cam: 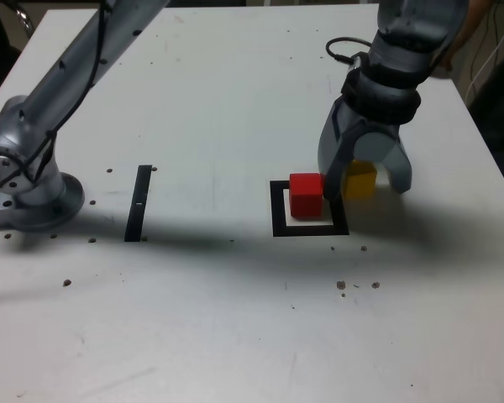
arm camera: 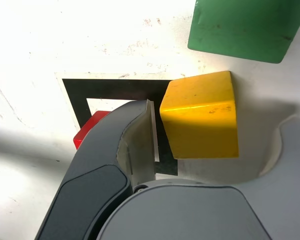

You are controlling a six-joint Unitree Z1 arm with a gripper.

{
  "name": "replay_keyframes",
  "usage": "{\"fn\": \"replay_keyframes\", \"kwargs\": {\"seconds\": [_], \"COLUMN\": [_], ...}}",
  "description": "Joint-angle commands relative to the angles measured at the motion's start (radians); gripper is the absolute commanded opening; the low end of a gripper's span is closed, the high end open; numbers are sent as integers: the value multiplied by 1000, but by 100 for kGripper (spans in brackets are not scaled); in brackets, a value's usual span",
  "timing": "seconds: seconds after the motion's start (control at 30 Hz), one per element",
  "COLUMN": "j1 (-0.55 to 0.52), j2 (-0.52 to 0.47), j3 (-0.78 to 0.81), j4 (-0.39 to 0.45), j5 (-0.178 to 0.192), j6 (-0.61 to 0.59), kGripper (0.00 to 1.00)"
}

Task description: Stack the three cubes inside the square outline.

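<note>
Care is what this step needs, because the yellow cube [arm camera: 200,116] sits between the jaws of the gripper [cam: 365,180] but the jaws do not yet press it. In the wrist view there is free space on both sides of the cube, so the jaws stand partly open around it and hold nothing. The yellow cube rests on the desk [cam: 218,101], just outside the square outline [cam: 279,210], on the exterior view's right of it.

The red cube [cam: 306,194] is already inside the outline, on the white centre. One jaw comes down very near to it, between the red cube and the yellow one. I judge that this is the main risk: if this jaw touches the red cube while closing or lifting, the base of the stack moves out of place. It is better to close slowly and evenly on two flat faces of the yellow cube, then to lift straight up before moving over the red one.

The green cube [arm camera: 242,27] lies on the desk close behind the yellow one, apart from it; only the wrist view shows it.

Count: three cubes, one red, one yellow, one green; one square outline; one gripper; one thin black strip [cam: 139,201], well apart toward the exterior view's left.
</note>
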Motion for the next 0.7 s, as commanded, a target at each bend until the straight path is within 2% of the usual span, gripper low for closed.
{"fn": "replay_keyframes", "kwargs": {"seconds": [0.0,0.07,0.13,0.67], "j1": [2,2,2,2], "j2": [3,3,3,-1], "j3": [-8,-9,-9,-9], "j4": [-6,-10,-12,-9], "j5": [3,3,3,-3], "j6": [2,6,9,9], "kGripper": [33,25,22,22]}}
